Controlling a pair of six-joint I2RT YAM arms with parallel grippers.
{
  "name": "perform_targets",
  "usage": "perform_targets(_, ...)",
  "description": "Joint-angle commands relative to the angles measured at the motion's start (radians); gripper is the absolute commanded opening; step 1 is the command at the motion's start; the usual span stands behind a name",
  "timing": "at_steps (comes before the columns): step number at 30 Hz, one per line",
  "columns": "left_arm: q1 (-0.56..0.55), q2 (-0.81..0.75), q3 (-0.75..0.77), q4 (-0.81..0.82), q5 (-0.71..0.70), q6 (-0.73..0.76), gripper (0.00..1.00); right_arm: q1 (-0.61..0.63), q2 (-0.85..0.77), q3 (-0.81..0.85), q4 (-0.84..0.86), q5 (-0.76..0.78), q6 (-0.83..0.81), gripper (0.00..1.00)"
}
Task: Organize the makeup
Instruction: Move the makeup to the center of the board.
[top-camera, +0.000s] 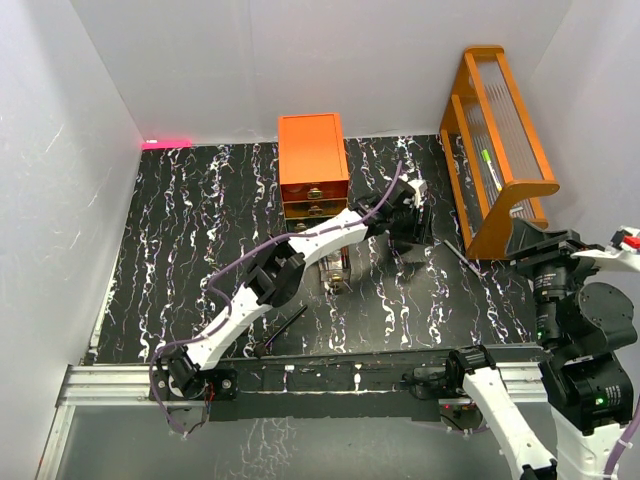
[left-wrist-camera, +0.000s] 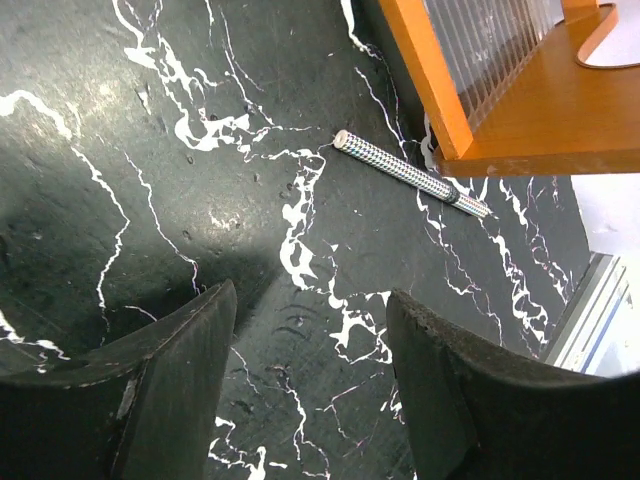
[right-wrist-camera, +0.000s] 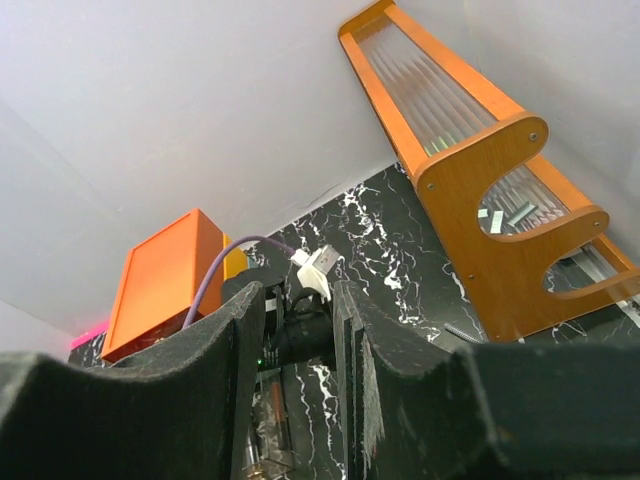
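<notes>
Left fingers (left-wrist-camera: 175, 385) hanging released over black white-veined marble surface (left-wrist-camera: 150, 180), slim checkered tube (left-wrist-camera: 410, 175) lying at one o'clock, just beside edge of orange wooden rack (left-wrist-camera: 520, 130), right fingers (right-wrist-camera: 200, 380) slightly parted, grasping nothing

Overhead view, left half: surface (top-camera: 190, 230) is bare marble, with free passage up to the back wall.

Upper centre: orange drawer chest (top-camera: 312, 165) blocks the way.

Middle: my left arm (top-camera: 290, 260) lies diagonally across, with a clear container (top-camera: 336, 272) just beside it.

Lower centre: a thin dark brush (top-camera: 285, 330) lies on the surface.

Upper right: orange rack (top-camera: 495, 140) fills the corner.

Left wrist view: slim patterned tube (left-wrist-camera: 410, 173) lies just beside the rack's foot, so it is tight there. Between the parted fingers of my left gripper (left-wrist-camera: 310, 340) there is only bare surface.
</notes>
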Motion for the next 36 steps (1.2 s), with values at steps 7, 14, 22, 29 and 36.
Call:
perform_targets(7,-0.094,-0.236,-0.116,0.023,-0.182,0.041,0.58,-0.002,0.101,0.032,-0.081,-0.050,-0.090,0.36)
perform_targets(14,-0.150,-0.853,-0.776,0.113,-0.506,0.086,0.54,-0.002,0.336,0.010,-0.201,-0.235,-0.136,0.08)
perform_targets(22,-0.152,-1.480,-1.156,0.010,-0.652,0.042,0.53,-0.002,0.271,-0.196,-0.194,-0.238,0.057,0.16)
perform_targets(29,-0.153,-1.820,-1.295,-0.165,-0.858,0.068,0.57,-0.002,0.200,-0.396,-0.221,-0.170,0.389,0.31)
perform_targets(36,-0.152,-1.934,-1.406,-0.275,-0.989,0.079,0.58,-0.001,0.277,-0.410,-0.171,-0.051,0.571,0.26)
